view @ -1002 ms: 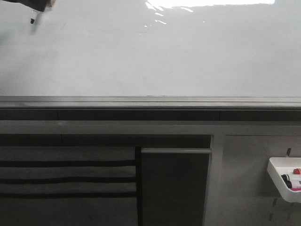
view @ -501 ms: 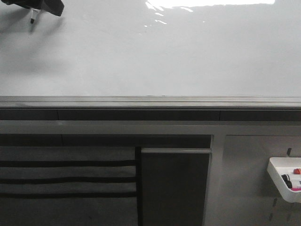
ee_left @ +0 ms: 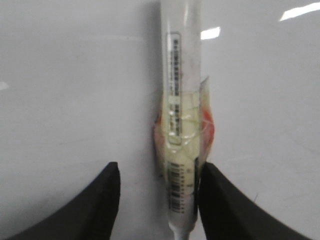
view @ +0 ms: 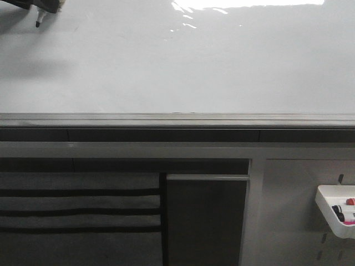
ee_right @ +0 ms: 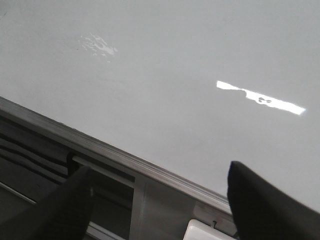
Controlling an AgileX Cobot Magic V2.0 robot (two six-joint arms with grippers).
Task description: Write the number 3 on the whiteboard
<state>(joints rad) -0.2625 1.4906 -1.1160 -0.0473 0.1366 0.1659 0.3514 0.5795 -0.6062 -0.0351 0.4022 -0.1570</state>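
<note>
1. The whiteboard (view: pixel 183 61) is the biggest thing. It fills the top half of the front view. It is white and shiny, with bright glare near its top edge. No number 3 shows on it in any view; the board looks blank.
2. A grey metal ledge (view: pixel 177 119) runs along the bottom edge of the whiteboard, from one side of the view to the other.
3. Below the ledge is a grey panel (view: pixel 288 221) on the right side, and dark slats (view: pixel 77 210) on the left side.
4. A white tray (view: pixel 334 216) hangs on the grey panel, low on the right. Small things with red and black parts lie in it; they are too small to name.
5. The left gripper (ee_left: pixel 159 200) is at the top left corner of the front view, close to the board. Its two dark fingers (ee_left: pixel 100 200) sit apart, and a marker (ee_left: pixel 181 125) stands between them. The marker is clear and long, with a barcode label and tape around its middle. It touches the finger on one side; there is a gap on the other side, so a firm hold cannot be told.
6. The marker's dark tip (view: pixel 38 23) points down at the board in the front view. Whether it touches the board cannot be told.
7. The right gripper (ee_right: pixel 160 210) faces the whiteboard and the ledge. Its fingers (ee_right: pixel 265 200) are spread wide with nothing between them.
</note>
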